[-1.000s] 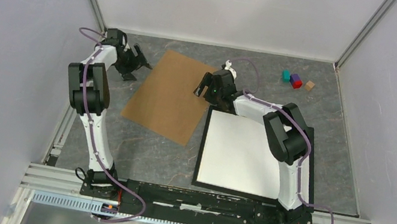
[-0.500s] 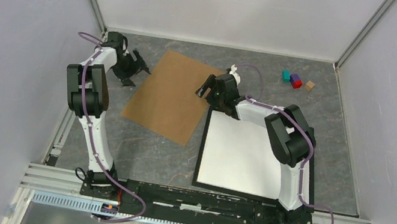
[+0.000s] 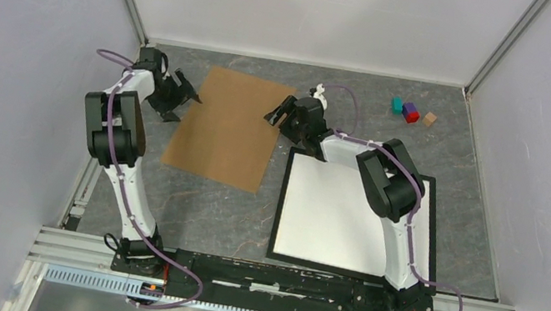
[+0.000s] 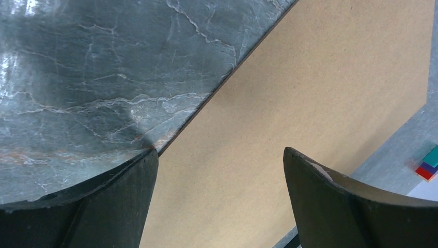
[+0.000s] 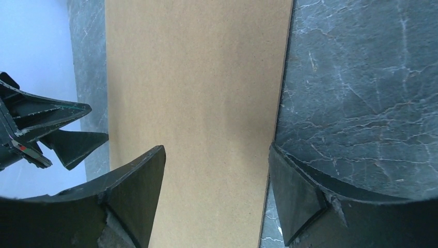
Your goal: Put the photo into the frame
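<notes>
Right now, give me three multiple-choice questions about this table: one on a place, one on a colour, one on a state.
1. Where does the brown board lie?
A) left of the frame
B) inside the frame
C) against the back wall

2. What colour is the sheet inside the frame?
A) green
B) yellow
C) white

3. How is the left claw?
A) shut on the board
B) open
C) shut on the frame

Answers: A, the board lies flat on the table beside the frame's left edge; C, the top view shows the sheet white; B, its fingers stand wide apart over the board's edge.
</notes>
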Controlling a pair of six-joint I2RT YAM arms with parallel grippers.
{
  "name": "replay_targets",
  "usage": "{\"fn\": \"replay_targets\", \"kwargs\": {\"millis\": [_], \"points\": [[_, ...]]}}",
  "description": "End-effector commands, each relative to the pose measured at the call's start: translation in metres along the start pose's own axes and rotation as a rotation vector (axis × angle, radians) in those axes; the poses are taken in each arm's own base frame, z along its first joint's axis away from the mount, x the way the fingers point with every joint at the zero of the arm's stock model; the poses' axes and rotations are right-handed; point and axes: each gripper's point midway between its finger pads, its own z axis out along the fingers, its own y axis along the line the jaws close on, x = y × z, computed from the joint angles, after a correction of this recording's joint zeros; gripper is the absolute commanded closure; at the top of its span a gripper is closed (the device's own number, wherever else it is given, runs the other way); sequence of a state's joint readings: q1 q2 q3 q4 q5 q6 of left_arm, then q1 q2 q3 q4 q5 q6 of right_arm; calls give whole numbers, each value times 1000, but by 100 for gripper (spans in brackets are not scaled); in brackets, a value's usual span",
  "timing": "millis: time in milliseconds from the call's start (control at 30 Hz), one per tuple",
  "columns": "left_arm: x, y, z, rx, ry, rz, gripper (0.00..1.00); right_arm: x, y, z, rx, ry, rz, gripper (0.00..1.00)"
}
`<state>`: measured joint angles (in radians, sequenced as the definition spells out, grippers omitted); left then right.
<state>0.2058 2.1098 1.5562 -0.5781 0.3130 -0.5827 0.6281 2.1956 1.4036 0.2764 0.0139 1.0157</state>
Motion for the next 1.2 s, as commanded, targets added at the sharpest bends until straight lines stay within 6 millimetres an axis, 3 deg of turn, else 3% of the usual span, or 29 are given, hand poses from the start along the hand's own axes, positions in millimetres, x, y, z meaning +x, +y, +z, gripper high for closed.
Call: {"fn": "replay_targets", "kwargs": {"millis": [0, 100, 167, 300, 467, 700, 800, 900, 1000, 1167], "points": [[68, 2, 6, -5, 208, -95, 4, 29, 159, -45, -461, 108, 36, 23], [71, 3, -3, -6, 190, -88, 4, 30, 185, -62, -518, 111, 52, 24], [76, 2, -8, 5, 191, -96, 4, 31, 192, -73, -523, 114, 65, 24], [87, -2, -16, 34, 194, -96, 4, 31, 195, -94, -519, 99, 91, 24], [110, -14, -24, 56, 221, -56, 4, 25, 178, -121, -482, 50, 138, 24], [169, -33, -27, 93, 288, 5, 4, 34, 94, -149, -310, 14, 154, 21], [187, -25, -25, 80, 288, 1, 4, 35, 67, -157, -271, 39, 26, 21], [190, -14, -27, 52, 272, 13, 4, 29, 49, -163, -193, 119, -273, 15], [187, -14, -34, 54, 253, 50, 3, 14, 6, -183, -58, 153, -524, 10], [197, -27, -52, 118, 249, 164, 3, -10, -65, -224, -28, 178, -617, 5]]}}
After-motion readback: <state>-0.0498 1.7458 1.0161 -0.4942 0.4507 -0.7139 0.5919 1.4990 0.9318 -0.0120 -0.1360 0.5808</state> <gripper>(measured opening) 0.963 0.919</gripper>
